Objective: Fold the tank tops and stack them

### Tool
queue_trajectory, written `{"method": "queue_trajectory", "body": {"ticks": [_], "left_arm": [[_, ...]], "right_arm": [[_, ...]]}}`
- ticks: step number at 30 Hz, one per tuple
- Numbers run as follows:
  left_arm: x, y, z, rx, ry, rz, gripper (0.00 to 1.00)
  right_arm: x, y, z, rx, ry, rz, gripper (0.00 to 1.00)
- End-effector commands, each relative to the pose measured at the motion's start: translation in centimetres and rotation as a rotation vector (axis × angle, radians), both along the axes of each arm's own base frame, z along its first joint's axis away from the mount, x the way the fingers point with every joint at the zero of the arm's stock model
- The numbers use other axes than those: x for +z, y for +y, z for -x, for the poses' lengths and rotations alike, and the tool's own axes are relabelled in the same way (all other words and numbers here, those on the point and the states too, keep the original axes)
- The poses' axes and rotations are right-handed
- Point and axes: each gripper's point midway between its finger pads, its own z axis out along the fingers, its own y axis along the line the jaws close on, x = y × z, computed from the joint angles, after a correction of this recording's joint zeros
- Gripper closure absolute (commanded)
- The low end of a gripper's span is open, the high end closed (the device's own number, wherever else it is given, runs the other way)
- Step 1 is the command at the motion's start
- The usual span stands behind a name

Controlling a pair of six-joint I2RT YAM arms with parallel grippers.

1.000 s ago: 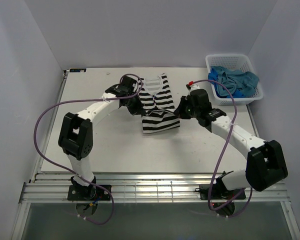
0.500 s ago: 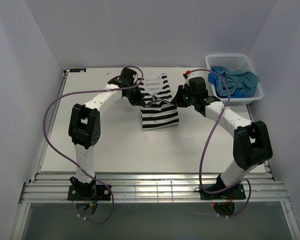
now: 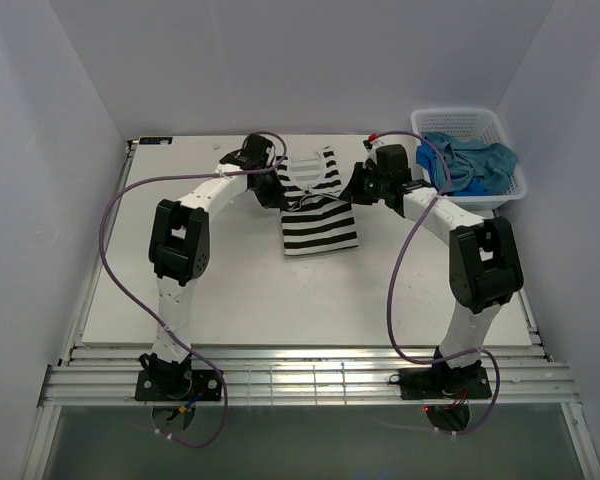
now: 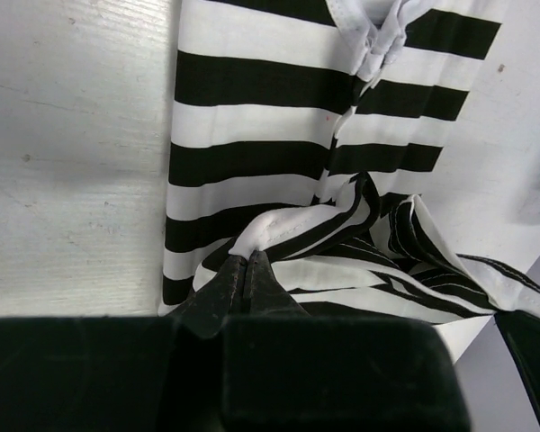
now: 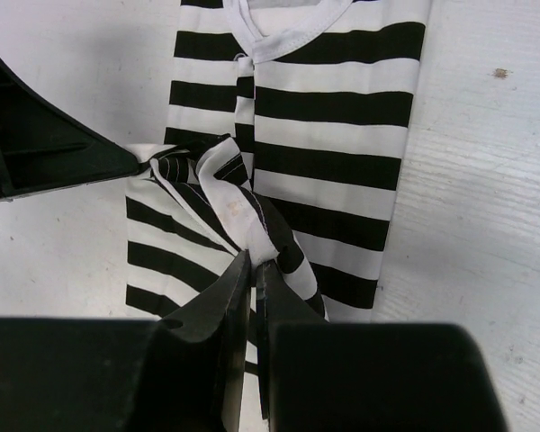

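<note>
Left hand [image 4: 247,263] is seen shut tight on a pinched fold at the left edge of the striped tank top [image 3: 320,228]. The top, w/ black & white horiz. stripes and a white-trimmed neckline, is laid on the table [image 3: 230,290] toward the far edge, approx. mid-width, neckline pointing to that edge. Its lower part is doubled up over the body. The cloth betw. the two pinches is bunched and twisted; the rest is flat. Right hand [image 5: 252,263] is likewise closed on a raised fold at the top's right edge. At the far right corner a white lattice basket [image 3: 460,118] is set, w/ a teal-blue top [image 3: 485,158] crumpled inside and brighter blue cloth [image 3: 442,172] at its left.
</note>
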Motion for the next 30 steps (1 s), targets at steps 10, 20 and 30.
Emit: {"method": "queue_trajectory", "body": {"ticks": [10,20,30], "left_arm": [[0.0,-0.2,-1.7,-0.038,-0.042,-0.009,1.00],[-0.4,0.3,-1.6,-0.014,-0.036,-0.030,0.79],[3.6,0.4,-1.6,-0.007,-0.104,-0.005,0.13]], "right_arm": [[-1.0,0.7,-2.3,0.020,0.000,-0.033,0.92],[-2.5,0.3,-2.8,0.003,0.040,-0.040,0.83],[-0.3,1.0,-1.6,0.085,0.026,-0.097,0.16]]}}
